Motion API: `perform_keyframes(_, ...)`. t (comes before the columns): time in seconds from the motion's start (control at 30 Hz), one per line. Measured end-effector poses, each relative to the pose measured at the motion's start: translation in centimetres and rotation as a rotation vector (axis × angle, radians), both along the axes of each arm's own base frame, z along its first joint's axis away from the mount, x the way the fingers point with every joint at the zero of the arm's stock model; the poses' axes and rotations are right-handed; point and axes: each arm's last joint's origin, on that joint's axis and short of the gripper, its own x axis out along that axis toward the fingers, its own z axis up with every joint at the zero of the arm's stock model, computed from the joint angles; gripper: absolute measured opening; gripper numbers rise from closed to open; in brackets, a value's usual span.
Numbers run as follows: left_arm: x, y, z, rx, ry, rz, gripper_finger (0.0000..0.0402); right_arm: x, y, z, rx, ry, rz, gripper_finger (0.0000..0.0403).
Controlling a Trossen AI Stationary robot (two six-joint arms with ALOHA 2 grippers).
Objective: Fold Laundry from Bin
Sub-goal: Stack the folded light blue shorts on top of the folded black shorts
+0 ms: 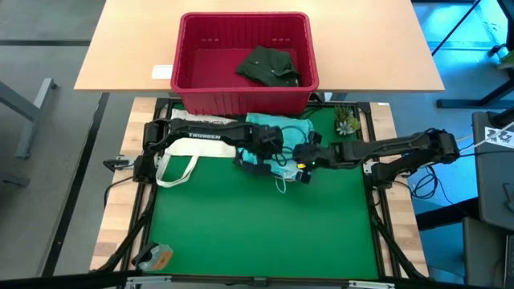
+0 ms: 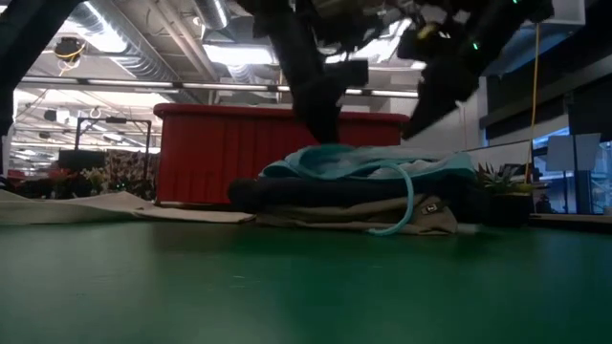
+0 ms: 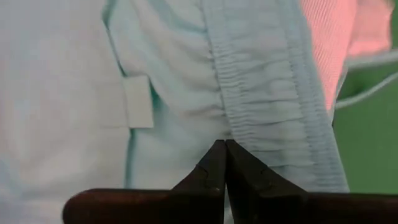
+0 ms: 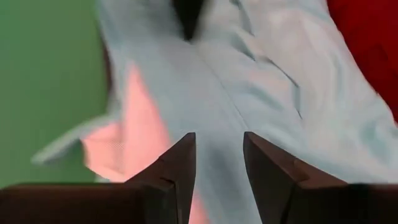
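Left pincer (image 1: 271, 143) clenched over the light turquoise garment (image 1: 277, 136), tips shut beside its gathered waistband (image 3: 273, 124) with no cloth between them; right pincer (image 1: 299, 163) over the same garment's near edge, fingers (image 4: 180, 163) parted with cloth between them, grip cannot be told; turquoise garment tops a pile with a dark layer and a khaki-tan one (image 2: 382, 218) on the green counter (image 1: 257, 225), just before the red bin (image 1: 243, 100); dark green garment (image 1: 271, 66) lies inside the bin; white tote bag (image 1: 181, 164) beside the pile.

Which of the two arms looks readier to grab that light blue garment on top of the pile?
The right gripper: its fingers stand apart right over the turquoise garment. The left gripper is there too, but shut.
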Motion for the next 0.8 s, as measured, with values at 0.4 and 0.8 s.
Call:
perform_keyframes(0.4,-0.8,-0.8,-5.2,0.015,-0.049,0.037,0.0001,-2.2,0.2,-6.1,0.058,-0.041,-0.134,0.0133)
perform_keyframes(0.8,-0.8,-0.8,-4.4,0.016,-0.062,0.036,0.0002,-2.1,0.3,-5.4,0.085,-0.063,-0.125,0.0133)
